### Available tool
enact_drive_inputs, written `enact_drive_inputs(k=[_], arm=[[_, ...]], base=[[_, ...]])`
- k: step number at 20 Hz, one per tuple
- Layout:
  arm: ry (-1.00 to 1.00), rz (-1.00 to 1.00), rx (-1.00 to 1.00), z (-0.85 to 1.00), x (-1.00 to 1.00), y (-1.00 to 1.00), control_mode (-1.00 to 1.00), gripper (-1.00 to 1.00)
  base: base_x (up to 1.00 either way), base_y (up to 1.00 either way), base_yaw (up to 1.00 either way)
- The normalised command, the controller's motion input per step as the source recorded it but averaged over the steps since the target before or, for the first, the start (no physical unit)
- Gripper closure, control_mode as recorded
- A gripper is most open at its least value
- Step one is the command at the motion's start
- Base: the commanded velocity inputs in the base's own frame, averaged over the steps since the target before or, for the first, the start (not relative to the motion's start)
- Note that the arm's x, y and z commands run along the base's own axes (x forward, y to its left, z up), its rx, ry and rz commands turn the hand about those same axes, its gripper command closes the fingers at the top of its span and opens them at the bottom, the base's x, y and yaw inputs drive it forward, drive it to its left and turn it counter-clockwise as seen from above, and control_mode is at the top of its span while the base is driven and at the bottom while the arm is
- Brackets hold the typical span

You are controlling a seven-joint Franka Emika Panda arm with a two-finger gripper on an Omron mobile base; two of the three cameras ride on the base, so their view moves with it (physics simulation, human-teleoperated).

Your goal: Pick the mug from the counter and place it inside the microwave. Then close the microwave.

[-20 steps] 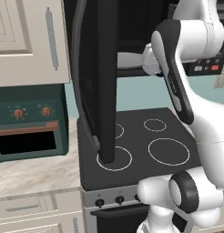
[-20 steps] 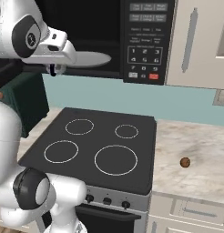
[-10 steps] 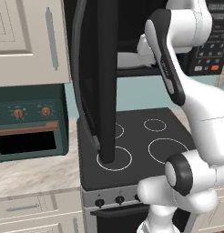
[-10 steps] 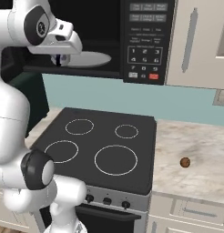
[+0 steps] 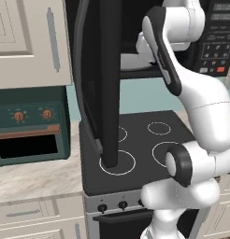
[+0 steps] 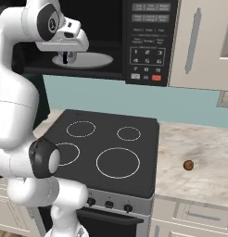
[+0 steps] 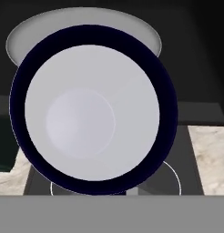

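Jaws clamped on the mug (image 7: 93,107); gripper (image 6: 66,58) held at the mouth of the microwave (image 6: 111,41), above the front of the turntable plate (image 6: 90,59). Fingertips themselves are hidden behind the mug in the hand view.

Left base view, left to right: teal oven (image 5: 28,126) with two orange knobs at 9 o'clock; open microwave door (image 5: 100,79) standing edge-on through the centre, its long handle running down over the stovetop (image 5: 135,154); arm reaching up toward 1 o'clock into the cavity.

Right base view, left to right: arm at 9 to 11 o'clock, gripper just over the plate; keypad panel (image 6: 147,41) with red button at 1 o'clock; counter (image 6: 199,162) at 4 o'clock, small brown ball (image 6: 188,165) lying on it, well apart from the stovetop.

Hand view: mug seen from above, dark blue rim, pale interior, empty. Plate edge visible behind it at 12 o'clock.
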Motion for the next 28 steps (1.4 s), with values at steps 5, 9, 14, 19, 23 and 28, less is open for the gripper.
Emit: enact_drive_inputs(k=[5, 9, 14, 19, 23, 28], arm=[[0.05, 0.0, 0.0, -0.11, 0.4, 0.01, -1.0, 1.0], [0.06, 0.01, 0.0, -0.13, 0.33, 0.0, -1.0, 1.0], [0.03, 0.01, 0.0, 0.0, 0.43, 0.0, -1.0, 1.0], [0.04, 0.0, 0.0, 0.0, 0.53, 0.01, -1.0, 1.0], [0.02, 0.0, 0.0, 0.0, 0.61, 0.02, -1.0, 1.0], [0.02, 0.0, 0.0, 0.0, 0.49, 0.01, -1.0, 1.0]], base=[[0.0, 0.0, 0.0], [0.0, 0.0, 0.0], [0.0, 0.0, 0.0], [0.0, 0.0, 0.0], [0.0, 0.0, 0.0], [0.0, 0.0, 0.0]])
